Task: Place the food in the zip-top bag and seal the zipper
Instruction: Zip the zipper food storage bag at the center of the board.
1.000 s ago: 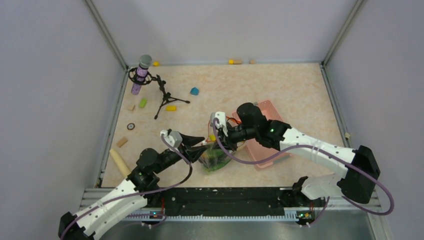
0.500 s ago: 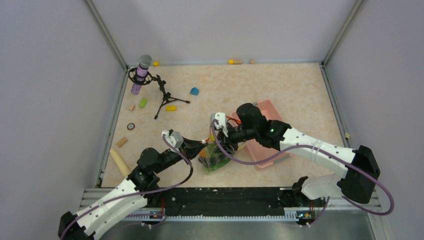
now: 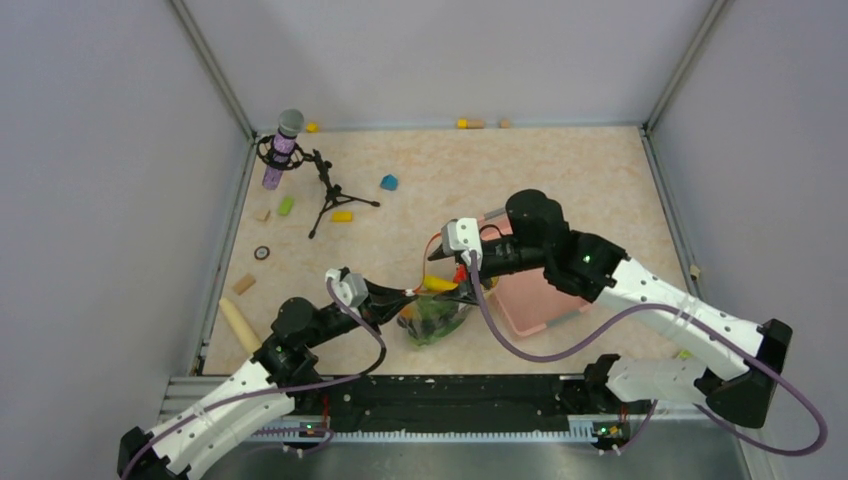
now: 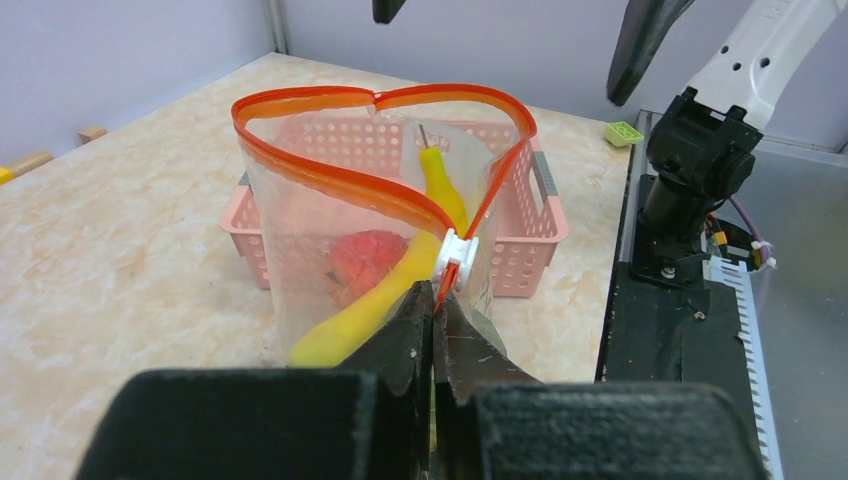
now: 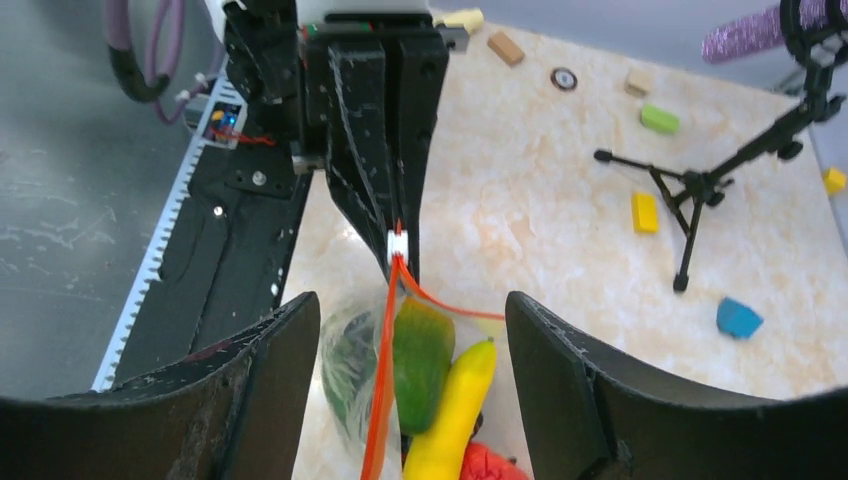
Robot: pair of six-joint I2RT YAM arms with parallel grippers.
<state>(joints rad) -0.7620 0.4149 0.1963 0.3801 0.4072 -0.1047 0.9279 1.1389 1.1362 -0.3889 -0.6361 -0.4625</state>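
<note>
— Item one, the bag?
— Clear zip-top bag (image 4: 290, 230), upright on the tabletop (image 4: 120, 230) near its 6 o'clock edge, mouth gaping. The orange-red zipper (image 4: 450, 92) forms an open loop, with the white slider (image 4: 457, 255) at its near end.

— Contents?
— One yellow banana (image 4: 350, 320), tilted, its tip toward the mouth. One red tomato (image 4: 360, 262), seen through the bag wall. One green piece (image 5: 420, 350) beside the banana.

— Left fingers?
— Left fingers (image 4: 415, 320) are pressed together, pinching the zipper strip just below the slider, at the bag's 10 o'clock from above.

— Right fingers?
— Right fingers (image 5: 560, 390) are spread wide and hold nothing. They hover over the bag's mouth, at its 12 o'clock.

— Other stock?
— Pink basket (image 4: 520, 250), just beside the bag at its 3 o'clock. Microphone stand (image 3: 325, 190) toward the tabletop's 10 o'clock, with small coloured blocks near it.
</note>
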